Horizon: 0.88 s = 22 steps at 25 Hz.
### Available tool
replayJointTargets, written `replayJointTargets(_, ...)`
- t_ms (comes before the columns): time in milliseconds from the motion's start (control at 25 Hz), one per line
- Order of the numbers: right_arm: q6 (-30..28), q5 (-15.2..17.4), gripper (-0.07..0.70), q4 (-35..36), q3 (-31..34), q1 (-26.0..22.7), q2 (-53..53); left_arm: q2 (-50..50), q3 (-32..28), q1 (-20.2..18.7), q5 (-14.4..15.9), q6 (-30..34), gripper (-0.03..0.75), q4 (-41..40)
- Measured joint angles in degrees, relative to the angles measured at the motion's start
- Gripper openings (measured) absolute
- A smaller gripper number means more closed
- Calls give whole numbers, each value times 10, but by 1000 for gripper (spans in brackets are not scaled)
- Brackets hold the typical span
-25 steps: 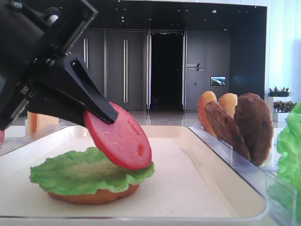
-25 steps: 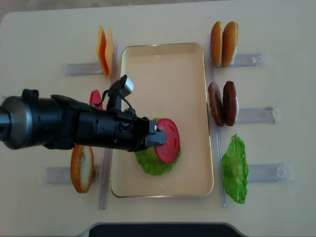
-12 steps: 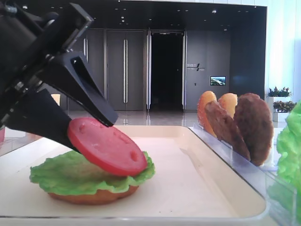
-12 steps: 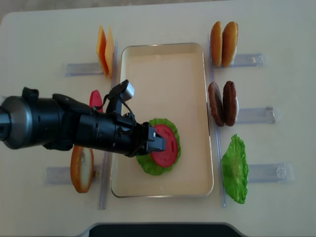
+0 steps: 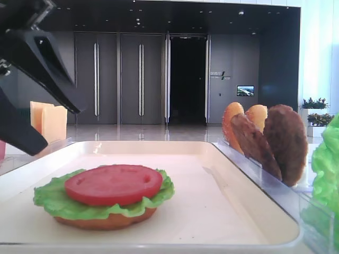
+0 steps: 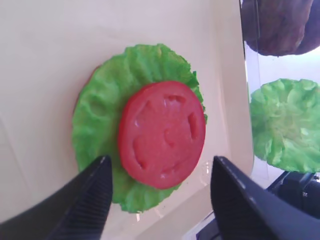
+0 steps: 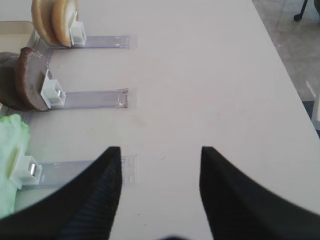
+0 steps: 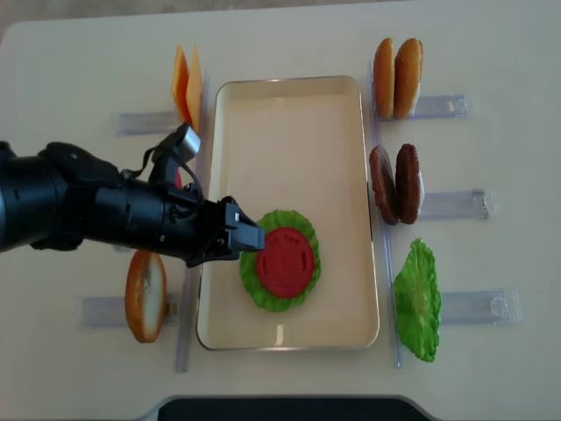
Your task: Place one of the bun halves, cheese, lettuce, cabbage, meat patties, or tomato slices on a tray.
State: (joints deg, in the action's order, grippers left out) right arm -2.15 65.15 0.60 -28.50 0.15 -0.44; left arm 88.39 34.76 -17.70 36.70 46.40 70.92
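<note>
My left claw (image 8: 247,237) stands wide open and holds nothing; its two jaws frame the stack in my left wrist view without touching it. The tomato slice (image 6: 161,134) lies flat just ahead of my claw, centred on the lettuce leaf (image 6: 100,130), which rests on a bun half (image 5: 106,219) on the tray (image 8: 289,114). So the slice is down on the tray, and I judge this placing done.

What the next move turns on: the stack lies straight in front of my jaws, so the way out is backward, along my arm's own line and over the tray's near rim (image 8: 203,289) just behind my claw. The slice is round, with no long axis to mind.

For another piece, the cheese (image 8: 187,88), the spare bun half (image 8: 145,296) and a second red slice, mostly hidden beside my arm, stand in racks on my side of the tray, nearest my left claw. The meat patties (image 8: 396,183), the paired buns (image 8: 396,78) and the loose lettuce (image 8: 417,301) lie beyond the tray's far rim, nearer my right claw (image 7: 160,187), which is open above bare tabletop (image 7: 200,75).

Most of the tray ahead of the stack and to either side is bare.
</note>
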Motion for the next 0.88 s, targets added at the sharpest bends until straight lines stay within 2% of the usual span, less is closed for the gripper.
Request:
replayJointTargets(160, 0, 0, 369, 0, 0, 0, 0, -41, 2, 19, 12, -20, 476, -27)
replayJointTargets(320, 0, 0, 369, 0, 0, 0, 0, -95, 36, 45, 33, -64, 476, -79)
replayJointTargets(440, 0, 0, 369, 0, 0, 0, 0, -127, 89, 66, 59, -160, 476, -197)
replayJointTargets(640, 0, 0, 369, 0, 0, 0, 0, -148, 191, 91, 150, -347, 472, -461)
replayJointTargets(760, 0, 0, 369, 0, 0, 0, 0, -149, 227, 101, 187, -403, 444, -559)
replayJointTargets(880, 0, 0, 369, 0, 0, 0, 0, -149, 238, 104, 213, -446, 425, -637)
